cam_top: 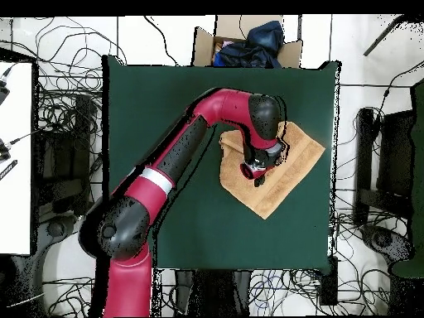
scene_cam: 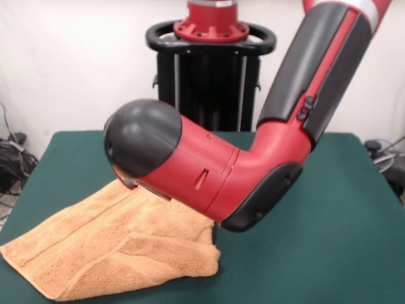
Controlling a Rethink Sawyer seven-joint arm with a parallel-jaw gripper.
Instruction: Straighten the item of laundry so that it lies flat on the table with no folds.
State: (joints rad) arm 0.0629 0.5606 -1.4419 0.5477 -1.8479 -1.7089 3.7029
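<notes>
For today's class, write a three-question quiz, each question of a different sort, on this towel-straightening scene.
1. True or false: the towel lies fully flat with no folds.
2. Multiple choice: seen from overhead, the arm's end is (A) over the towel, (B) over bare table, (C) off the table.
3. Fill in: in the front view, the towel's folded, doubled edge is on the picture's ____ side.

Key: 1 false: a thick fold shows along one edge. 2 A. 3 left.
</notes>
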